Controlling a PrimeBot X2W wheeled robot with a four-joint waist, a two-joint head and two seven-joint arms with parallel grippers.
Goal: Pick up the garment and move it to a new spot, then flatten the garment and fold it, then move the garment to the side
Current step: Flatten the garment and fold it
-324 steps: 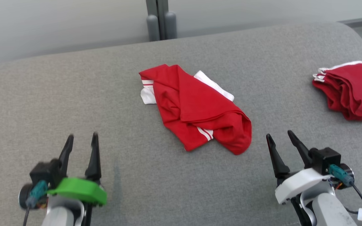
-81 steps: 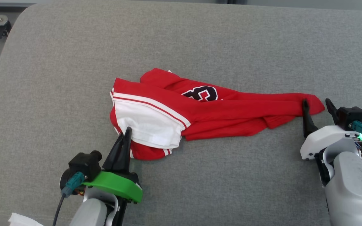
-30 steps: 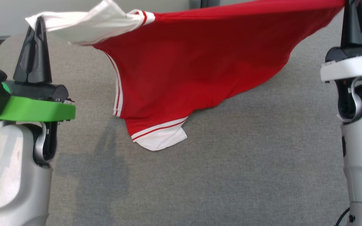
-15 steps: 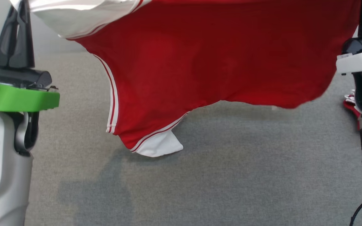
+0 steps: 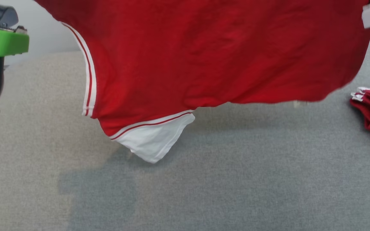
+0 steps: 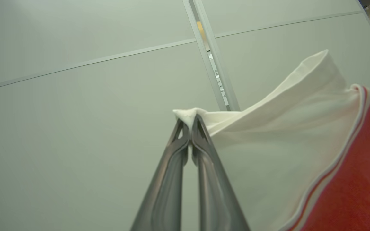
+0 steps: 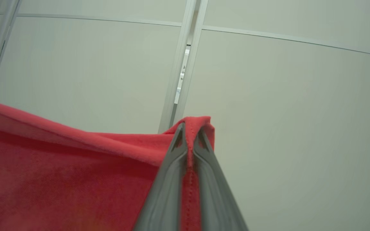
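The garment [image 5: 204,57] is held aloft over the grey worktop [image 5: 236,192]. It is stretched between the left end effector [image 6: 188,123], clamped shut on a white sleeve tip, and the right end effector [image 7: 189,134], clamped shut on a red corner. Very little cloth is pinched in either grip, so a corner could be pulled free under more tension. The hanging sleeve [image 5: 153,141] could also be tucked under on lowering. The garment's upper edge is cut off in the head view, and the worktop behind it is hidden.
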